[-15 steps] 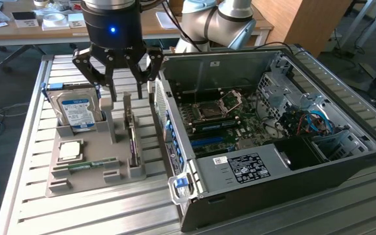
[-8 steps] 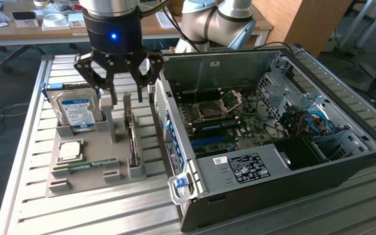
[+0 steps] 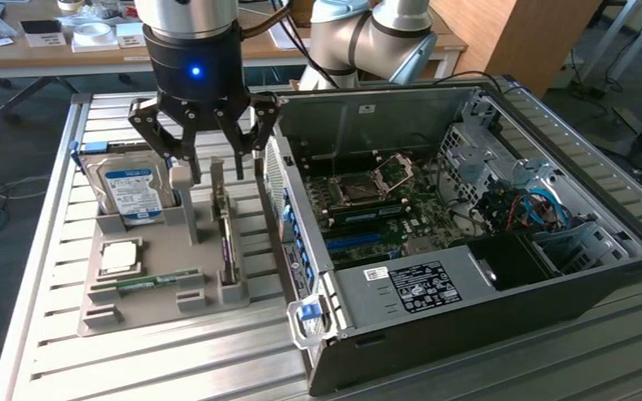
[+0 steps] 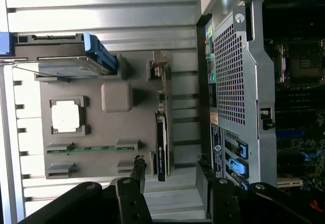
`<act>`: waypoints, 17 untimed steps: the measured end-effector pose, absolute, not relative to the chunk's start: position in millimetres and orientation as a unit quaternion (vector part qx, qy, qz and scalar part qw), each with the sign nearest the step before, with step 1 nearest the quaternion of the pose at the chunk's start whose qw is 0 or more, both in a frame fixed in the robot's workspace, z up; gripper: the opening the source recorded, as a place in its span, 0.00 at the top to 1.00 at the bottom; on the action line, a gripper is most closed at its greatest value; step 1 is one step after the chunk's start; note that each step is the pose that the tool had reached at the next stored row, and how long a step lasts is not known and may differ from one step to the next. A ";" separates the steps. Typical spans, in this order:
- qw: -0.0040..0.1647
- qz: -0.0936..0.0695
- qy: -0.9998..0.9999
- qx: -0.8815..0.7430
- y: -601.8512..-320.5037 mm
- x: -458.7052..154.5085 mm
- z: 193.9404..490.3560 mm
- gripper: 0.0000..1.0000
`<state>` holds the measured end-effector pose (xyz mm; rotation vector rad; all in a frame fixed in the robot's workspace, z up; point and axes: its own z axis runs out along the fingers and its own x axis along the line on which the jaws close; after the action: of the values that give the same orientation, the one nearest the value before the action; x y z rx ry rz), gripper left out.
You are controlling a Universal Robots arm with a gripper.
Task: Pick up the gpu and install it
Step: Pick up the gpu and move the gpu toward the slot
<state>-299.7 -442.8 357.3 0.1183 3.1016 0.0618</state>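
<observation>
I am at the pick-up step: my hand hangs released above the gpu, which stands on edge, ungrasped, along the tray's edge nearest the computer case, and I judge a clean grip calls for straddling the thin board squarely.

The claw is matte black, its jointed, linked fingers pinned with round screws. Directly above the claw sits a glossy black cylinder bearing a small blue light, capped by silver. Behind the claw, the arm has pale grey rounded joints and black cables.
</observation>
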 end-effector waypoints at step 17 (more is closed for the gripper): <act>0.019 0.020 0.999 0.038 -442.5 -299.6 347.3 0.47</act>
<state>-299.6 -442.5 347.3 0.1185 3.1013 0.0623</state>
